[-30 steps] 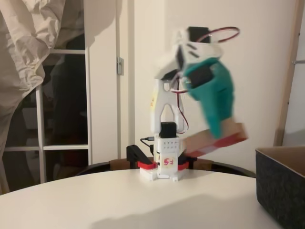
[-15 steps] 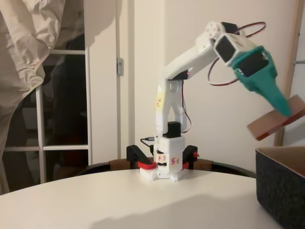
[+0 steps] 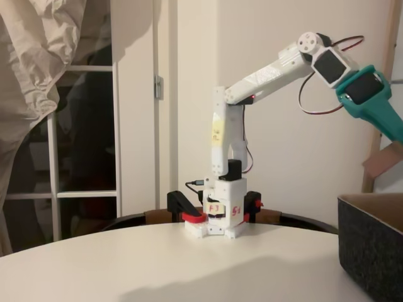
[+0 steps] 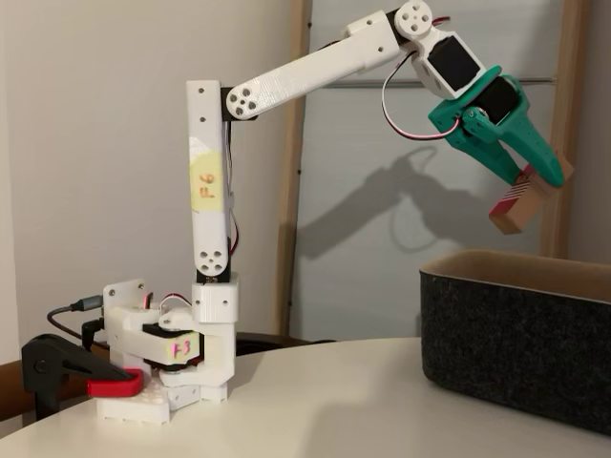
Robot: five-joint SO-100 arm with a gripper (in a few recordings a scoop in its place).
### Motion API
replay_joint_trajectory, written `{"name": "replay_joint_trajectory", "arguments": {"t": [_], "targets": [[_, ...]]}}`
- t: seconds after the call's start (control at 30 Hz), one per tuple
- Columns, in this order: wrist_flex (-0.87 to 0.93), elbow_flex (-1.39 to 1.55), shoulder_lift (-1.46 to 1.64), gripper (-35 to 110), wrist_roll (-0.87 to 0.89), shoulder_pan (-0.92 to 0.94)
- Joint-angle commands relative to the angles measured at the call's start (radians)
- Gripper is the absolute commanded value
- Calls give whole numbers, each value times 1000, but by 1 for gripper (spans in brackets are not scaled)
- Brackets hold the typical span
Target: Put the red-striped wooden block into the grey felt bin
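Gripper (image 4: 544, 181), teal, reached out high from the white arm (image 4: 305, 72), fingers pinching the red-striped wooden block (image 4: 523, 202). Block tilted in the air, striped face showing, above the open top of the grey felt bin (image 4: 516, 343) and apart from its rim. Bin stands at the right edge of the white table (image 3: 176, 264). Red-and-black clamp (image 4: 72, 377) at the arm's base.

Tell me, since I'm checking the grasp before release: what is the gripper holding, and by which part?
The gripper holds the red-striped wooden block by its middle; the rest hangs tilted above the grey felt bin.
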Motion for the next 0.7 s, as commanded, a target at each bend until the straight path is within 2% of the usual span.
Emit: {"name": "replay_joint_trajectory", "arguments": {"t": [0.0,0.67], "targets": [[-5,-38,52,0,-21,-38],[-6,-37,-55,0,-169,-72]]}}
